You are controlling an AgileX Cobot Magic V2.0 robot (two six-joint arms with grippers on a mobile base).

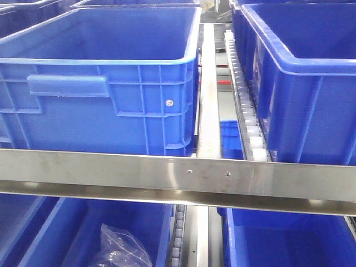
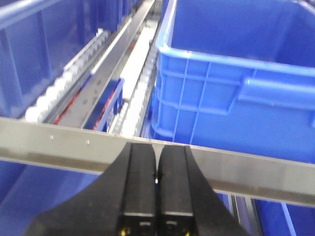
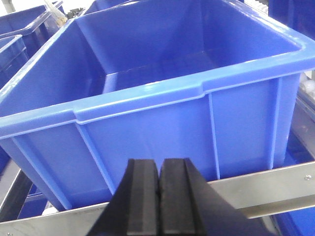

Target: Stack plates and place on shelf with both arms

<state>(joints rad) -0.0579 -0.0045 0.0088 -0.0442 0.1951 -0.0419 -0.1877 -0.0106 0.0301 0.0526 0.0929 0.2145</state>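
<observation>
No plate shows in any view. The shelf is a steel rack with a long front rail [image 1: 189, 177] and white roller tracks [image 1: 245, 105]. The rail also shows in the left wrist view [image 2: 74, 145] and the right wrist view [image 3: 275, 184]. My left gripper [image 2: 157, 147] is shut and empty, its tips over the rail. My right gripper [image 3: 158, 162] is shut and empty, in front of a blue crate. Neither gripper shows in the front view.
Big blue crates stand on the rack: one at left [image 1: 100, 83], one at right [image 1: 300, 72]. More crates sit on the lower level, and one holds a clear plastic bag [image 1: 119, 247]. A crate [image 3: 162, 88] fills the right wrist view, another [image 2: 236, 73] the left wrist view.
</observation>
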